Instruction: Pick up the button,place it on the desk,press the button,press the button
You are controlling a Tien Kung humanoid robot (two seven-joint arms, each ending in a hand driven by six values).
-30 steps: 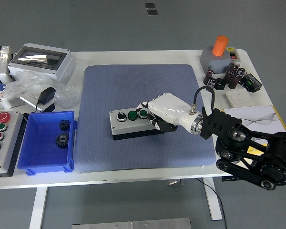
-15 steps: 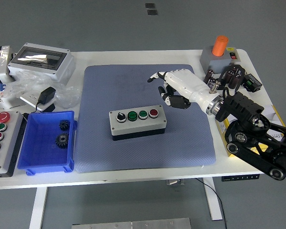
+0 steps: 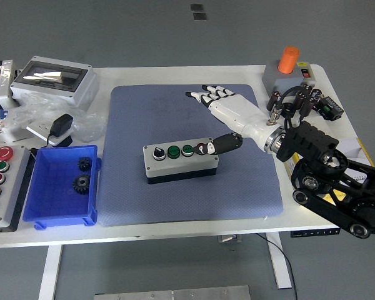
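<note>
One grey four-button control box sits on the blue mat covering the white table. At its 3 o'clock, the white right hand is spread open, holding nothing, its thumb touching the red button.

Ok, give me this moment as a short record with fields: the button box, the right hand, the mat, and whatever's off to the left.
button box: grey box on the blue mat, four controls on top
right hand: white hand, fingers spread, thumb at the red button
left hand: not in view
blue bin: left of the mat, holds two black gears
</note>
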